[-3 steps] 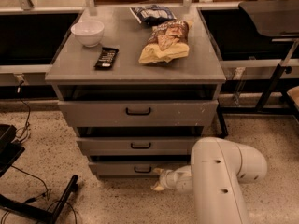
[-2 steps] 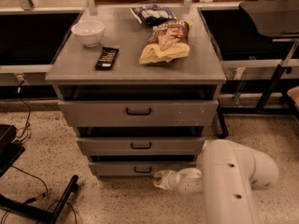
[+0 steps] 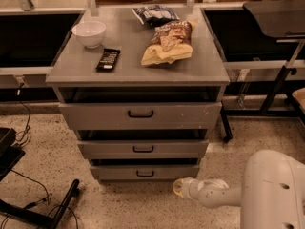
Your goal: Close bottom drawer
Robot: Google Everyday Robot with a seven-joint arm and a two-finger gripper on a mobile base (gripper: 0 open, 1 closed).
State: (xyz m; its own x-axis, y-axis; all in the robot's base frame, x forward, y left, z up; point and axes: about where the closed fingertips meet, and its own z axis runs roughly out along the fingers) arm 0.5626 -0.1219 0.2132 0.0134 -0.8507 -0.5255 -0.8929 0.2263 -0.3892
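Observation:
The bottom drawer [image 3: 145, 172] is the lowest of three in the grey cabinet [image 3: 138, 70]. Its low front panel with a small black bar handle [image 3: 145, 174] stands slightly out from the cabinet, with a dark gap above it. The middle drawer [image 3: 143, 149] and the tall top drawer [image 3: 140, 115] stand out a little too. My gripper [image 3: 180, 187] is at the end of the white arm [image 3: 224, 194], low over the floor. It is just in front of the bottom drawer's right end and points left.
On the cabinet top are a white bowl [image 3: 89, 33], a black remote [image 3: 108, 59] and two snack bags [image 3: 167, 42]. A black stand foot [image 3: 62, 209] and cables lie on the floor at left. Table legs [image 3: 274, 87] stand at right.
My arm and gripper have drawn back to the right and away from the bottom drawer's front. The camera view has not shifted, so the cabinet sits in the same place.

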